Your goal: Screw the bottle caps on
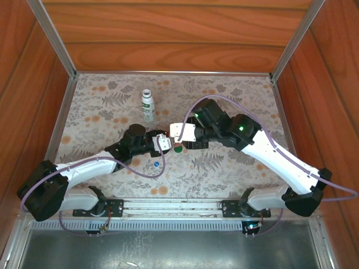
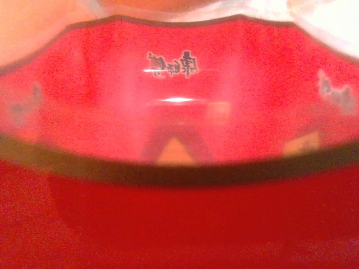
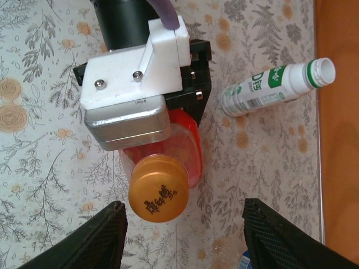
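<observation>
My left gripper (image 1: 165,142) is shut on the red bottle (image 3: 188,147) and holds it above the table. In the left wrist view the red bottle's label (image 2: 179,213) sits right against the camera. The orange cap (image 3: 158,195) sits on the bottle's mouth and faces my right gripper (image 3: 185,238). That gripper is open, its black fingers (image 3: 87,241) spread wider than the cap and just short of it. The white bottle with the green label (image 3: 275,87) stands on the mat with its mouth uncapped. A blue cap (image 1: 155,164) lies near the left arm. A small green cap (image 1: 178,148) shows below the two grippers.
The floral mat (image 1: 235,168) is bounded by wooden walls and metal posts (image 1: 291,42) at the back corners. The white bottle (image 1: 147,105) stands toward the back, left of centre. Both arms meet mid-table, and a purple cable (image 1: 219,100) loops over the right arm.
</observation>
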{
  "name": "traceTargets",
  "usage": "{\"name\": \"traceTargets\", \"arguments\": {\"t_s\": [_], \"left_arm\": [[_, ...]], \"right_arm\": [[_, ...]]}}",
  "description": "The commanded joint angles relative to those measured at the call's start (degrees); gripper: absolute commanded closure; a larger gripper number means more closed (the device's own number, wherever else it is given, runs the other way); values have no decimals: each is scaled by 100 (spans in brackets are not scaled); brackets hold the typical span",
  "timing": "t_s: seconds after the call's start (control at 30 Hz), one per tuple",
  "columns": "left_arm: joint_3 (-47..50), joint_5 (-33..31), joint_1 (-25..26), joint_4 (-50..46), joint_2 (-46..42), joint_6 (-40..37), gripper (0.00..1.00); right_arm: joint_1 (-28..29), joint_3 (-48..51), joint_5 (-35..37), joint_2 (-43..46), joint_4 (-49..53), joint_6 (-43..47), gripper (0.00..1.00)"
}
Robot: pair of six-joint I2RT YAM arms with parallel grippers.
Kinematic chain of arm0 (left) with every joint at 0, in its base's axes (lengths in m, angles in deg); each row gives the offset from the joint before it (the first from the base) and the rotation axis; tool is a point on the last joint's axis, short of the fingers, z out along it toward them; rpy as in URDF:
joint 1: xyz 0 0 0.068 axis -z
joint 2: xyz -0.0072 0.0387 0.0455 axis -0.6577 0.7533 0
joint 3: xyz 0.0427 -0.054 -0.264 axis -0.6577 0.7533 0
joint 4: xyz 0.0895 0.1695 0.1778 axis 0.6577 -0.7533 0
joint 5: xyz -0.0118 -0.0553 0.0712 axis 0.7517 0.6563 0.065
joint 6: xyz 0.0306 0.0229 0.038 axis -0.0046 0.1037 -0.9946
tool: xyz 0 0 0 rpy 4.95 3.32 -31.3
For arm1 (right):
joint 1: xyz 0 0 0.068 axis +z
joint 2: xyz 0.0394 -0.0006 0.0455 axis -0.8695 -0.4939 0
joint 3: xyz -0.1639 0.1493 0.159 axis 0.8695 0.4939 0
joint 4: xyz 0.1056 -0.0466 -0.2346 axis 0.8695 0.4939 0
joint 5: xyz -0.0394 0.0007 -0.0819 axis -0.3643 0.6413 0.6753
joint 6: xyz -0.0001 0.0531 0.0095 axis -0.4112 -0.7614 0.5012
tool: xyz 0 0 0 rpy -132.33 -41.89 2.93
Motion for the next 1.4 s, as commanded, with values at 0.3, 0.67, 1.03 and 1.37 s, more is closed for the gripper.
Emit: {"name": "traceTargets", "arguments": {"t_s": [0.3, 0.67, 1.03, 1.37], "left_arm": [[-84, 64, 117, -230, -139, -46, 47], [-37, -80, 122, -285, -229, -73, 47], [-62, -60, 130, -364, -194, -55, 47], [-166, -393, 128, -415, -198, -31, 47]], "right_arm": [[37, 90, -311, -70, 80, 272, 55], [33, 169, -551, -115, 271, 217, 53], [33, 238, -481, -159, 41, 166, 61], [28, 468, -469, -46, -329, -851, 66]]}}
